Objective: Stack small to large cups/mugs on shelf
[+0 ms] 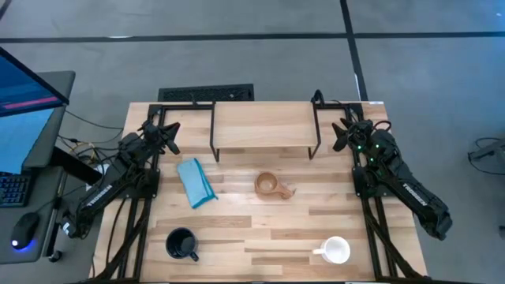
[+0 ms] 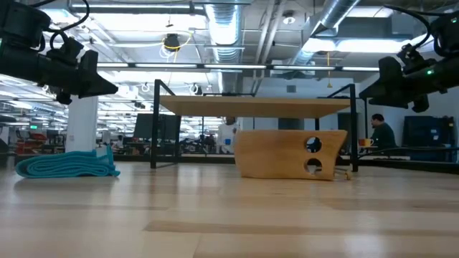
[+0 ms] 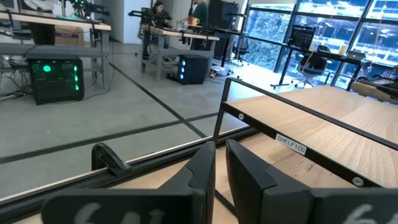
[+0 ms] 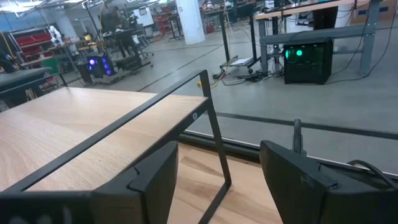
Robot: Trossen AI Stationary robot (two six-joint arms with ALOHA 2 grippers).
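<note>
Table (image 1: 260,237) first: nothing stacked yet, I read this as pre-start. Shelf (image 1: 263,126) sits at the far edge, plank top bare, black legs down at both ends. Left arm (image 1: 118,181) parked at the shelf's left end, right arm (image 1: 402,185) at its right end, both raised off the table. Left gripper (image 1: 167,136) has its fingers nearly together, just a slit between them in the left wrist view, holding nothing. Right gripper (image 1: 341,134) is spread wide, also empty. Blue cloth (image 1: 196,182) lies folded in front of the shelf's left leg, not part of the job. White mug (image 1: 336,250) is near the front right, handle pointing left. Black mug (image 1: 181,244) is front left. Wooden cup (image 1: 268,184) is mid-table just in front of the shelf, upright as far as I can tell from the low view, handle toward the right. Risks as I see them: the wooden cup is shallow, so a top-down pinch could skid it under the shelf. Left gripper needs opening before any approach, or it just shoves the black mug. Mug rims are thin and glossy, so a rim pinch could slip mid-lift. Shelf legs sit close to both grippers, so a low swing could clip them and shift the rack. Nesting order matters: wrong one down first and the stack won't seat.
</note>
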